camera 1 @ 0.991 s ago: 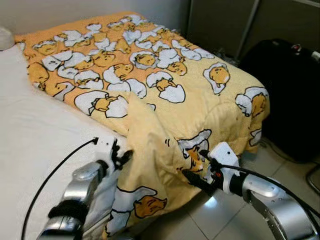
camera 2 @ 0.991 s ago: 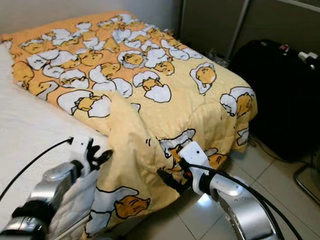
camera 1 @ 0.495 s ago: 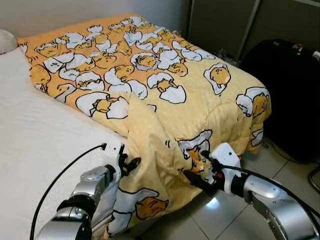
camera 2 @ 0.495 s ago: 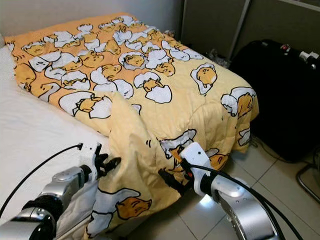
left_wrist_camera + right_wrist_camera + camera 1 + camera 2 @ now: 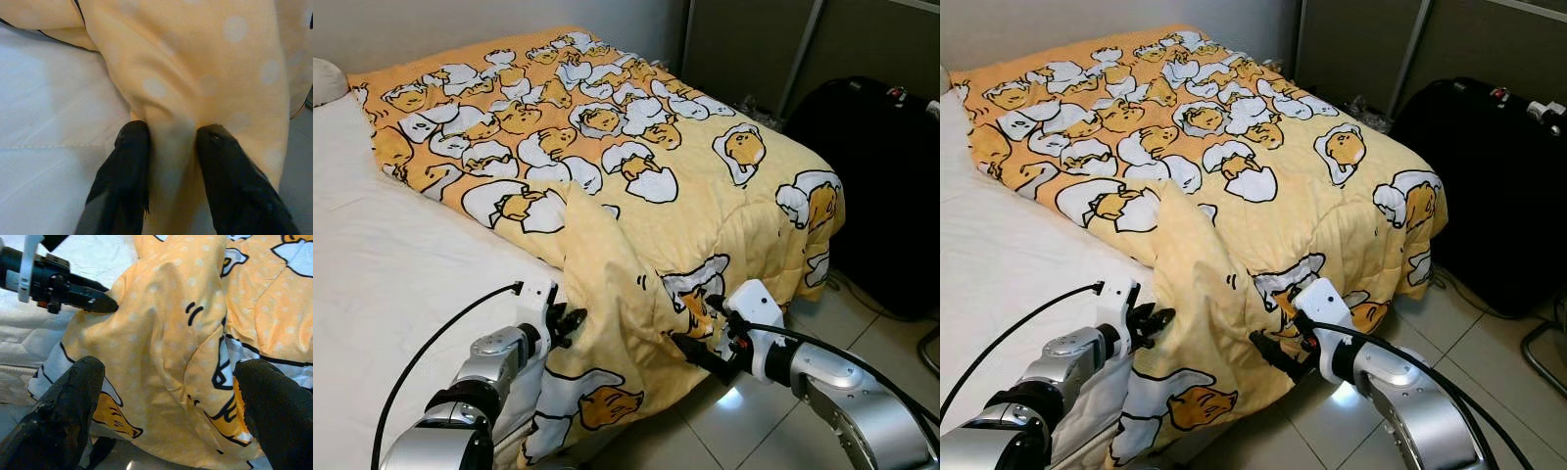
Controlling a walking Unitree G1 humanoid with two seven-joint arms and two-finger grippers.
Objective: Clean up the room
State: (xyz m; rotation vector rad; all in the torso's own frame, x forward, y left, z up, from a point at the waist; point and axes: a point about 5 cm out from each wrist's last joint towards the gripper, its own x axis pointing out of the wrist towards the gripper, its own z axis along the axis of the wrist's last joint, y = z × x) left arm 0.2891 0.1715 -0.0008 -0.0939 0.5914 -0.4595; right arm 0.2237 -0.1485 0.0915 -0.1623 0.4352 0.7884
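- Seen from the head camera's two eye views, a yellow-orange quilted blanket printed with cartoon egg characters (image 5: 636,176) covers the far part of a bed with a white quilted mattress sheet (image 5: 382,284), its near corner bunched into a raised fold and draped over the bed's edge toward the pale glossy tiled floor (image 5: 773,421).
- Also in those views, the left gripper (image 5: 570,321) reaches in from the sheet side and meets the blanket's bunched edge, while the right gripper (image 5: 690,348) sits against the hanging corner from the floor side; a large black suitcase (image 5: 876,186) stands beside the bed to the right, near a grey wall panel (image 5: 754,49).
- Up close in the left wrist view, the left gripper (image 5: 171,142) pinches a ridge of dotted yellow blanket (image 5: 195,73) between its two black fingers (image 5: 129,147), which press the cloth from both sides, with the white sheet (image 5: 49,122) just beside it.
- Over in the right wrist view, the right gripper (image 5: 168,382) has its black fingers (image 5: 73,387) spread wide apart on either side of the blanket's hanging fold (image 5: 171,333), clamping nothing, and the left gripper (image 5: 95,301) shows beyond, its tips buried in the fabric's far edge above the white sheet (image 5: 29,338).
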